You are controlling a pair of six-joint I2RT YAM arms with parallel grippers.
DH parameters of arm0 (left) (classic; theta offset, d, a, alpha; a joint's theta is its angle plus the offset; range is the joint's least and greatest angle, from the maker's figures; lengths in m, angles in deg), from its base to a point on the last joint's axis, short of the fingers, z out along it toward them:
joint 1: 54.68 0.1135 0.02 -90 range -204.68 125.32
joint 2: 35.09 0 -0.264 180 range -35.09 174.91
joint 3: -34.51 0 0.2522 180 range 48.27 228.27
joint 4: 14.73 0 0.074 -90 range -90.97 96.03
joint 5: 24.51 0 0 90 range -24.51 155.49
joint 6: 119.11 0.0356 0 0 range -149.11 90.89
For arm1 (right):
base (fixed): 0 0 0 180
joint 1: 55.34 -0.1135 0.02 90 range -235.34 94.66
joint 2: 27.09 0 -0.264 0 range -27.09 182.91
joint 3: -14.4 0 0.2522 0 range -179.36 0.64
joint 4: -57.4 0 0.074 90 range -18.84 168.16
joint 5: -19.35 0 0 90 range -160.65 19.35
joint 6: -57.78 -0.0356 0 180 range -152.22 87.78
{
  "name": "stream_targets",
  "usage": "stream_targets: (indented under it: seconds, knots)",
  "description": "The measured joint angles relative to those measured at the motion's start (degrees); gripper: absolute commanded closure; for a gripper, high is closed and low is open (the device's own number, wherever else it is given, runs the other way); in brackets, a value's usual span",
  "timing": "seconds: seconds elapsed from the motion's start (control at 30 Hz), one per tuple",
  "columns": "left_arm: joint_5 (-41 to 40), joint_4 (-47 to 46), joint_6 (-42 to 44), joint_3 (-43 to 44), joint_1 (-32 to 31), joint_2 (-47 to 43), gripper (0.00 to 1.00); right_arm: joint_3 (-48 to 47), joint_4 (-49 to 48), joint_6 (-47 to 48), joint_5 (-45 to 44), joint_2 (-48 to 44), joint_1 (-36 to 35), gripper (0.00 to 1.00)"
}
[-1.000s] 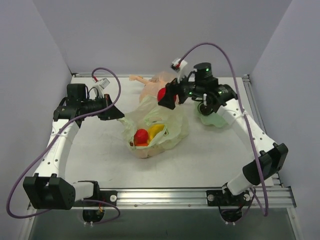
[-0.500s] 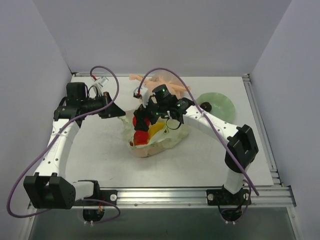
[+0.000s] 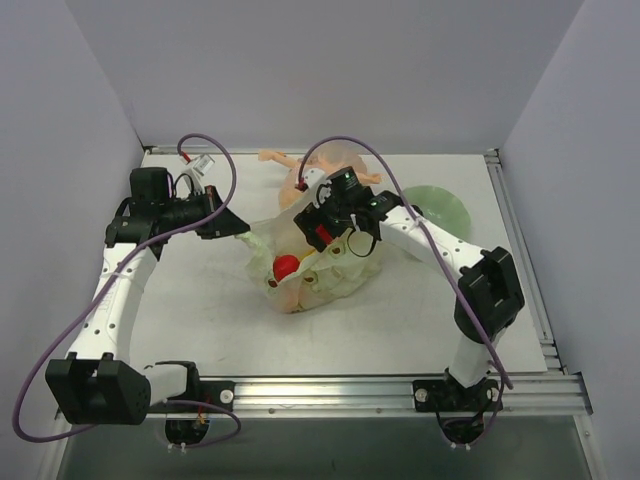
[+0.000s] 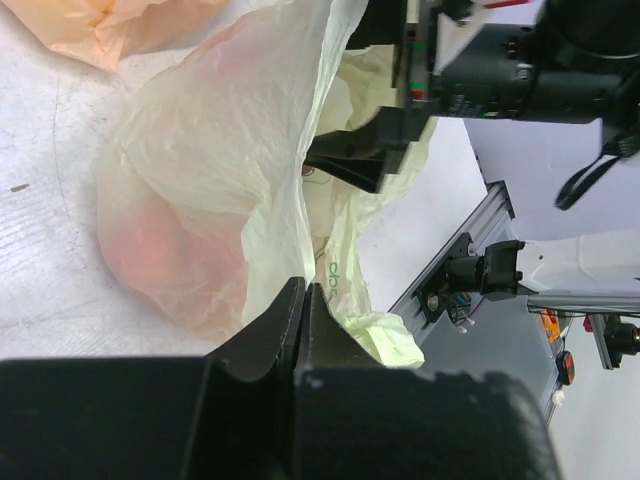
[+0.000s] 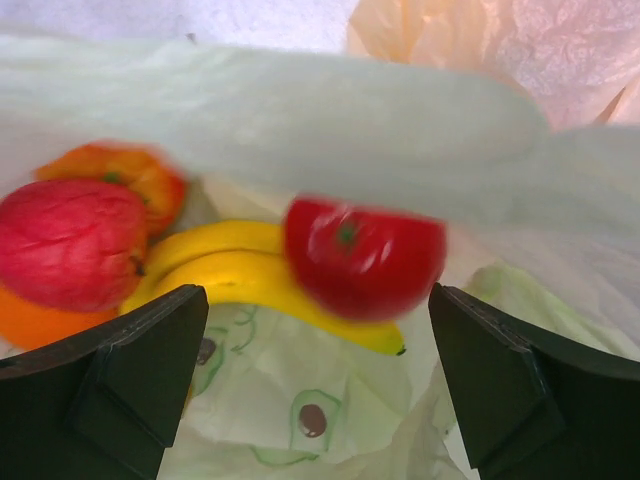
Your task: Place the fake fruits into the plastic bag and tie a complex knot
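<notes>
The pale green plastic bag (image 3: 345, 270) lies mid-table with its mouth open. My left gripper (image 3: 240, 228) is shut on the bag's left edge (image 4: 322, 268) and holds it up. My right gripper (image 3: 320, 232) hangs over the mouth with its jaws wide open (image 5: 315, 300). A blurred round red fruit (image 5: 365, 257) sits loose between the jaws, touching neither finger. Inside the bag lie yellow bananas (image 5: 225, 265), another red fruit (image 5: 70, 245) and an orange fruit (image 5: 35, 320). Two red fruits show in the top view.
A peach-orange translucent bag (image 3: 310, 165) lies just behind the green bag, touching it. A pale green wavy-edged dish (image 3: 440, 208) sits at the back right. Aluminium rails frame the table (image 3: 200, 320).
My right arm swung left from the dish to over the bag with a red fruit, then opened; the fruit is loose. My left gripper kept its hold on the bag.
</notes>
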Motion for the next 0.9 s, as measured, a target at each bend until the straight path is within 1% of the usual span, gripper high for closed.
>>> stream_targets:
  seconds: [0.13,0.3,0.4,0.5,0.6,0.73,0.8,0.9]
  knots:
    - [-0.02,-0.02,0.11,0.00,0.02,0.11,1.00,-0.04,4.11,0.44,7.26,-5.51,0.44,0.00]
    - [0.00,-0.02,0.17,0.00,0.11,0.17,1.00,-0.26,5.84,-1.90,17.09,-17.29,2.71,0.01]
    - [-0.02,-0.02,0.20,0.00,0.13,0.22,1.00,-0.28,5.77,-5.07,19.89,-23.78,8.07,0.01]
    - [-0.02,-0.02,0.24,0.00,0.13,0.26,1.00,0.00,5.75,-8.52,20.70,-26.18,16.09,0.01]
    - [-0.04,-0.02,0.35,0.00,0.13,0.35,1.00,0.46,6.01,-12.13,19.30,-24.20,25.03,0.03]
    - [-0.07,-0.04,0.42,0.00,0.13,0.48,1.00,0.94,6.80,-15.21,14.58,-16.72,33.51,0.02]
    - [-0.11,0.00,0.50,0.00,0.13,0.52,1.00,1.01,7.48,-15.23,11.45,-11.56,35.80,0.02]
    - [-0.22,0.02,0.72,0.00,0.13,0.66,1.00,0.94,8.04,-13.86,7.80,-4.96,36.39,0.01]
